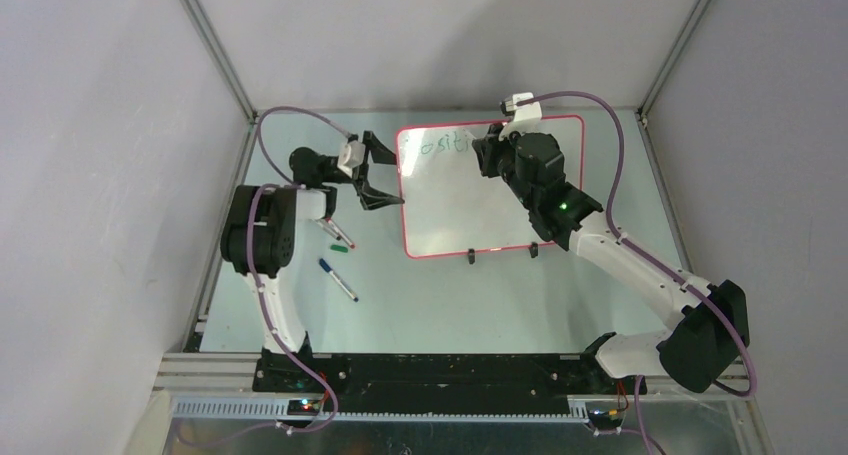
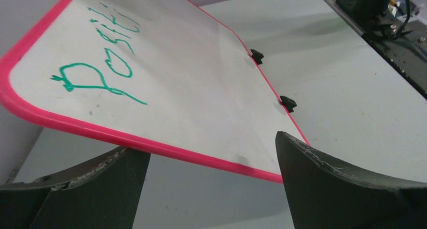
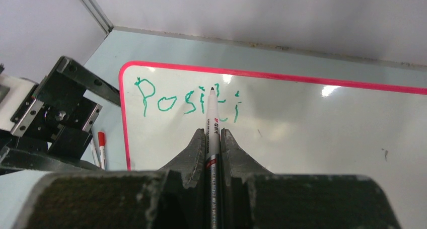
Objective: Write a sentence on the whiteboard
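The whiteboard [image 1: 490, 205] stands tilted on the table with its pink rim and two black feet toward the arms. Green letters of the sentence [image 1: 440, 143] read "Positi" along its far left part; they also show in the left wrist view [image 2: 95, 73] and the right wrist view [image 3: 171, 100]. My right gripper [image 1: 490, 155] [image 3: 212, 132] is shut on a white marker [image 3: 212, 113] whose dark tip sits at the letters, by the "t". My left gripper [image 1: 385, 170] [image 2: 207, 143] is open, its fingers straddling the board's left rim [image 2: 151, 143].
Loose markers lie on the table left of the board: a red and green one [image 1: 340, 235] and a blue one [image 1: 338, 280]. A red-capped marker [image 3: 101, 148] shows beside the left arm. The board's feet [image 1: 471, 256] face the near side. Enclosure walls surround the table.
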{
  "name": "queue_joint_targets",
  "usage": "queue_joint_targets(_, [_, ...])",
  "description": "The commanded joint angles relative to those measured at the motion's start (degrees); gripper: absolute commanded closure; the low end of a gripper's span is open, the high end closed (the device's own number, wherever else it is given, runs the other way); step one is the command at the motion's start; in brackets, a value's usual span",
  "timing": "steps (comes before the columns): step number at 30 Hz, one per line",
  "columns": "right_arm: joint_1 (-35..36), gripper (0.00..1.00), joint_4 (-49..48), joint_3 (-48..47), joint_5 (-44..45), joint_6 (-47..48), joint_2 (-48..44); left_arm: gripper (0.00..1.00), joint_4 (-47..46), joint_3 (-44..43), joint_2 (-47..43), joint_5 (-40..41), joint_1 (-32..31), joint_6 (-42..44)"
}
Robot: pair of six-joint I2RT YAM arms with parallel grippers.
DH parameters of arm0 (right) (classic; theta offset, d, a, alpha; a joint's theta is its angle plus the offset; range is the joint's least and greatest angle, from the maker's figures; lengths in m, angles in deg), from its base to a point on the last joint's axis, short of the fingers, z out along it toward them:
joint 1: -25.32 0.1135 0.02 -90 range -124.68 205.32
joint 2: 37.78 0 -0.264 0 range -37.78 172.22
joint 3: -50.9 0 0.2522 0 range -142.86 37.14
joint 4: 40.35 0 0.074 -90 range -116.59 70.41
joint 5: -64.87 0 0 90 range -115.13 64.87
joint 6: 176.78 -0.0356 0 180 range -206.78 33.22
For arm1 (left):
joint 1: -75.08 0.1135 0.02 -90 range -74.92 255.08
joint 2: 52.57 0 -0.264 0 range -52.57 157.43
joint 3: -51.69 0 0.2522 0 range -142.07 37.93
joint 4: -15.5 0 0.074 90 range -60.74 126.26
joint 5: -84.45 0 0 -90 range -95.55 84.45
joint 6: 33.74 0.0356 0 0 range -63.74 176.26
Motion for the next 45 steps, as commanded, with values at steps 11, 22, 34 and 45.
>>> queue_joint_targets(11, [0.1, 1.0, -3.0, -0.3, 1.2, 0.7, -0.8, 0.02, -3.3, -6.6, 1.9, 1.8, -1.9, -7.2])
queue_joint_targets(22, [0.1, 1.0, -3.1, -0.3, 1.4, 0.7, -0.7, 0.01, -3.2, -8.4, 3.1, 4.6, -1.6, -9.8])
queue_joint_targets(34, [0.2, 1.0, -2.7, -0.3, 2.2, 1.2, -0.6, 0.01, -3.2, -14.7, 6.7, 6.1, -1.5, -15.8])
queue_joint_targets(45, [0.3, 1.0, -2.9, -0.3, 2.2, 1.6, -0.3, 0.02, -3.2, -17.7, 8.5, 4.9, -1.6, -17.1])
